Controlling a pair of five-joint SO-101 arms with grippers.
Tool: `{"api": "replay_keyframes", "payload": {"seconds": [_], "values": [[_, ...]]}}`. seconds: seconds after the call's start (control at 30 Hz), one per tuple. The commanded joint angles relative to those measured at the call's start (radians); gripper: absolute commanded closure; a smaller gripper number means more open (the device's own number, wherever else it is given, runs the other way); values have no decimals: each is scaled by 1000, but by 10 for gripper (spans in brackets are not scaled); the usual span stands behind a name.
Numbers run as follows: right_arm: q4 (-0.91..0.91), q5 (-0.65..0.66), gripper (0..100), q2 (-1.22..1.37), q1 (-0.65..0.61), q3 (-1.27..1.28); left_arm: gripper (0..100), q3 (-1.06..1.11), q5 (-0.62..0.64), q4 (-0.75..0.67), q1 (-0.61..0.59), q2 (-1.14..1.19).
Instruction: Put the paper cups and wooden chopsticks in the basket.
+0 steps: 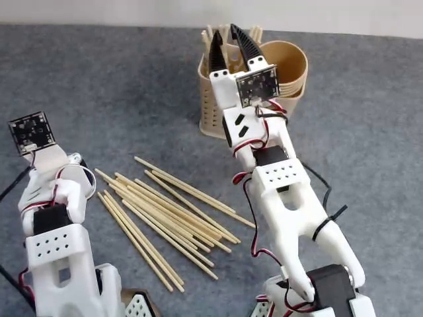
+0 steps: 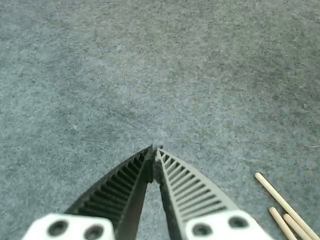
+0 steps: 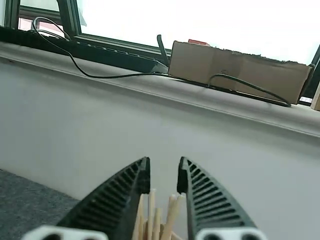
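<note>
High view: your right gripper stands at the upper centre of the frame, directly over the beige slotted basket, with its fingers parted by a narrow gap and nothing visibly clamped between them. A stack of paper cups sits in the basket's right half, and a few upright chopsticks rise from it behind the fingers. The loose wooden chopsticks lie fanned on the grey counter at lower centre, between your two arms and well apart from the basket. Right wrist view: the right gripper shows the same narrow gap, with the upright chopstick tips in it; you cannot tell whether they touch the fingers. A cardboard box rests on the sill behind. Left wrist view: your left gripper has its fingertips meeting, empty, above bare counter, with loose chopstick ends at lower right.
</note>
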Motion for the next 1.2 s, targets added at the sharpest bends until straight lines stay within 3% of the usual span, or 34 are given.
{"api": "replay_keyframes", "payload": {"seconds": [0.0, 0.13, 0.23, 0.57, 0.83, 1.07, 1.17], "values": [[-13, -9, 896, -18, 10, -53, 968, -12, 6, -18, -7, -18], [31, -9, 935, -85, 2, -53, 968, -12, 6, -18, -8, -18], [202, -9, 989, -183, -10, -71, 968, -12, 6, -18, -8, -18], [828, -8, 992, -282, -107, -323, 968, -12, 6, -18, -7, -18], [1142, -2, 992, -280, -232, -344, 968, -12, 6, -18, -5, -16], [1214, 0, 988, -280, -285, -97, 968, -12, 6, -20, -5, -15], [1213, 71, 988, -278, -288, -15, 968, -12, 5, -20, -5, -15]]}}
